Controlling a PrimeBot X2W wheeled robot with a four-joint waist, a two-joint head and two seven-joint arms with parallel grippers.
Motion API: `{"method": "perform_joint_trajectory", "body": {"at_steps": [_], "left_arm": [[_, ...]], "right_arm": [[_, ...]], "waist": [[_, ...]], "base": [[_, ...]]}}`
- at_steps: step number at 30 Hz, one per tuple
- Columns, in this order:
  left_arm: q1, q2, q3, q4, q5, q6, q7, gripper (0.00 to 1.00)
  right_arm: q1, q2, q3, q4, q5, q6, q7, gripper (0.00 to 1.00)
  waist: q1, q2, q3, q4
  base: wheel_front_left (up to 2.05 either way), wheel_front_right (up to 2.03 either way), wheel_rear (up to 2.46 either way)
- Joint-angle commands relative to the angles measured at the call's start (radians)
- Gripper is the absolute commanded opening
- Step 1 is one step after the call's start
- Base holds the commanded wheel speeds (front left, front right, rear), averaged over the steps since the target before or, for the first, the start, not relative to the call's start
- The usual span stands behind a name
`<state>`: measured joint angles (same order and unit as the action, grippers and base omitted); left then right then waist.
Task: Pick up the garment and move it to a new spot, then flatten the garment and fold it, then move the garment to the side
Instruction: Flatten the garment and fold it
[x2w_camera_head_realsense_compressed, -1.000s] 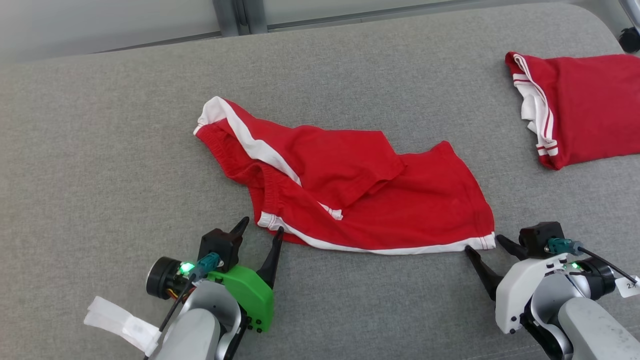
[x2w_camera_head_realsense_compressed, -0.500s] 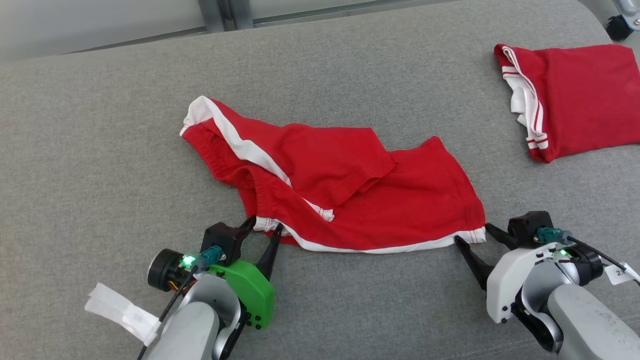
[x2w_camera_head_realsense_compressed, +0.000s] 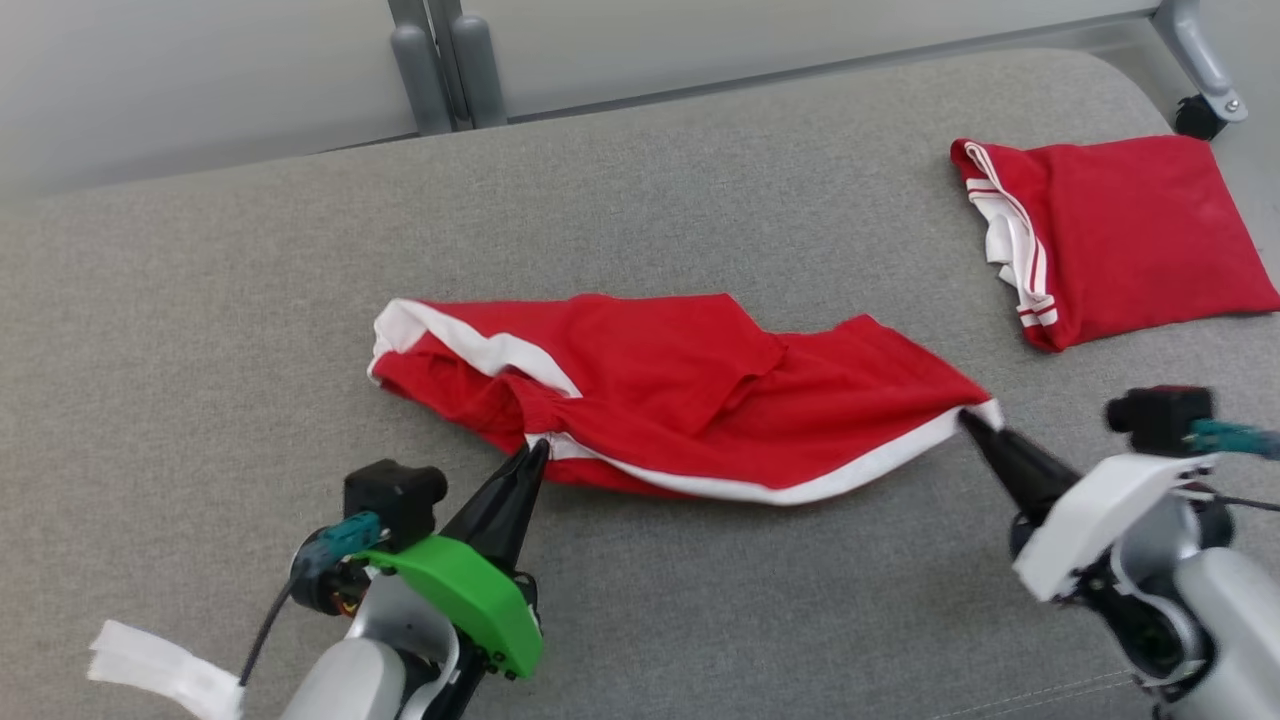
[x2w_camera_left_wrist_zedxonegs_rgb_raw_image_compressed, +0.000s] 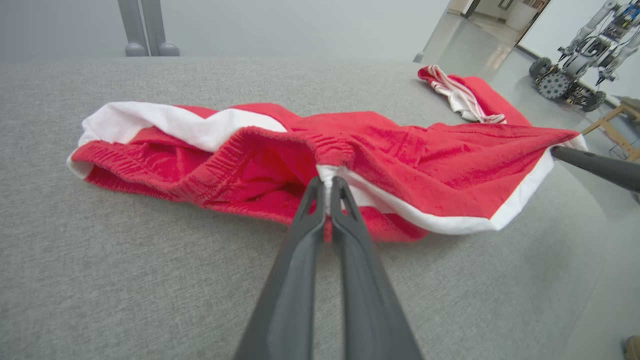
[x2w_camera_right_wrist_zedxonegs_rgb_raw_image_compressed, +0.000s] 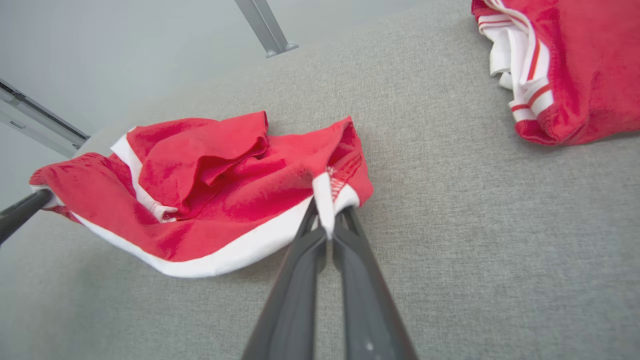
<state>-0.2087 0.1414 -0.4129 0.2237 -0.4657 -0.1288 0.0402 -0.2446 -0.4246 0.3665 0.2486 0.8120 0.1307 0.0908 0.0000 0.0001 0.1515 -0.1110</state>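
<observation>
Shorts in red with white trim, the garment (x2w_camera_head_realsense_compressed: 700, 400), stretch across the middle of a grey padded surface (x2w_camera_head_realsense_compressed: 200, 330) in the head view. The left gripper (x2w_camera_head_realsense_compressed: 535, 452) has its jaws clamped on the waistband corner. The right gripper (x2w_camera_head_realsense_compressed: 972, 420) has its jaws pinched on the white hem corner at the opposite end. The near edge sags between them, and one leg lies flopped over the other. A folded red cloth (x2w_camera_head_realsense_compressed: 1120, 240) sits well apart at the far right, near the surface's rounded corner.

In the left wrist view, the two dark fingers meet on the white trim beside the gathered elastic. The front edge looks raised; the back seems to rest on the surface, though this is hard to judge. Another robot (x2w_camera_left_wrist_zedxonegs_rgb_raw_image_compressed: 575, 75) stands on the floor beyond.

In the right wrist view, the fingers close on a fold of hem, with bare grey fabric below and to the right.

Judging by this, only the pick-up has begun (both corners are held). Moving, flattening, folding and setting aside all remain. Open room lies to the left and front; the right side is narrower, bounded by the folded cloth and the edge.
</observation>
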Motion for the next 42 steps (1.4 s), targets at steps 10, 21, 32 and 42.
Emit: {"method": "perform_joint_trajectory", "body": {"at_steps": [10, 21, 32, 42], "left_arm": [[0.163, 0.114, 0.070, -0.744, -0.253, 0.067, 0.320, 0.00], [-0.375, 0.166, 0.153, -0.776, -0.215, 0.127, 0.564, 0.00], [-1.183, 0.068, 0.157, -0.031, 0.053, 0.067, 0.222, 0.00], [-1.212, 0.002, 0.147, 0.413, 0.040, 0.016, -0.170, 0.00]], "right_arm": [[0.229, -0.225, -0.374, -0.615, 0.322, 0.000, 0.164, 0.00], [-0.178, -0.232, -0.528, -0.623, 0.424, 0.000, 0.376, 0.00], [-1.130, 0.148, -0.573, 0.035, -0.094, -0.001, 0.345, 0.00], [-1.148, 0.302, -0.549, 0.259, -0.228, -0.001, 0.181, 0.00]], "waist": [[0.0000, -0.0001, 0.011, -0.006], [0.0000, -0.0001, 0.327, -0.013], [0.0000, -0.0001, 0.623, -0.018], [0.0000, -0.0001, 0.637, 0.003]], "base": [[0.00, 0.00, 0.00], [0.00, 0.00, 0.00], [0.00, 0.00, 0.00], [0.00, 0.00, 0.00]]}}
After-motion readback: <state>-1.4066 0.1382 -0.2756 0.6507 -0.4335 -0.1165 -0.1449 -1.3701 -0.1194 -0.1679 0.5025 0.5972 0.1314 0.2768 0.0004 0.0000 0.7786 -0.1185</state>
